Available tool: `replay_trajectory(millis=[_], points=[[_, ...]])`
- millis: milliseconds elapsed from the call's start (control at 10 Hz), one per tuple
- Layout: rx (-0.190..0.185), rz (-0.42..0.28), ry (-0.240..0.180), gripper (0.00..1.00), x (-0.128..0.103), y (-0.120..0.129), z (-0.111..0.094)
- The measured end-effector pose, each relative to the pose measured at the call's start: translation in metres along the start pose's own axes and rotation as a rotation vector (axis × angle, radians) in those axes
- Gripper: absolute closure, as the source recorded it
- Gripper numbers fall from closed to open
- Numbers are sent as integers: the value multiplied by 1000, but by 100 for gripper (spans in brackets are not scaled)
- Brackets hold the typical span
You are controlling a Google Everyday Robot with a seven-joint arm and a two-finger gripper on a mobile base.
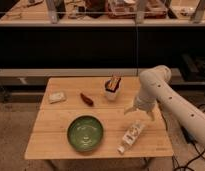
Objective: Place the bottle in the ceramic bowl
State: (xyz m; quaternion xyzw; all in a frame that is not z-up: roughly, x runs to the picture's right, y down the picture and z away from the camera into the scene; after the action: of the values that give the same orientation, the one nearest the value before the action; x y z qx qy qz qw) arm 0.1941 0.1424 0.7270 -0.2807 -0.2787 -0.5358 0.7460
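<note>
The bottle (131,136), slim and white with a yellowish-green label, lies on its side near the front right of the wooden table (56,127). The ceramic bowl (85,133), round and dark green, sits at the table's front centre, to the left of the bottle. It holds nothing. My gripper (140,113) hangs from the white arm just above and behind the bottle's upper end. Its fingers are spread open and hold nothing.
A white cup with brown contents (112,88) stands at the back centre. A small dark red item (86,98) lies to the left of it. A pale rectangular block (57,97) sits at the back left. Dark shelving runs behind the table.
</note>
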Motion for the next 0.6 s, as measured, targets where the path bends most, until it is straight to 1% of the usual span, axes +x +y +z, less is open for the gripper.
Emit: replay_trajectory(millis=[100, 500, 600], points=[[8, -2, -11, 20, -3, -1, -1], [8, 3, -15, 20, -5, -2, 1], [11, 21, -27, 20, -11, 0, 7]])
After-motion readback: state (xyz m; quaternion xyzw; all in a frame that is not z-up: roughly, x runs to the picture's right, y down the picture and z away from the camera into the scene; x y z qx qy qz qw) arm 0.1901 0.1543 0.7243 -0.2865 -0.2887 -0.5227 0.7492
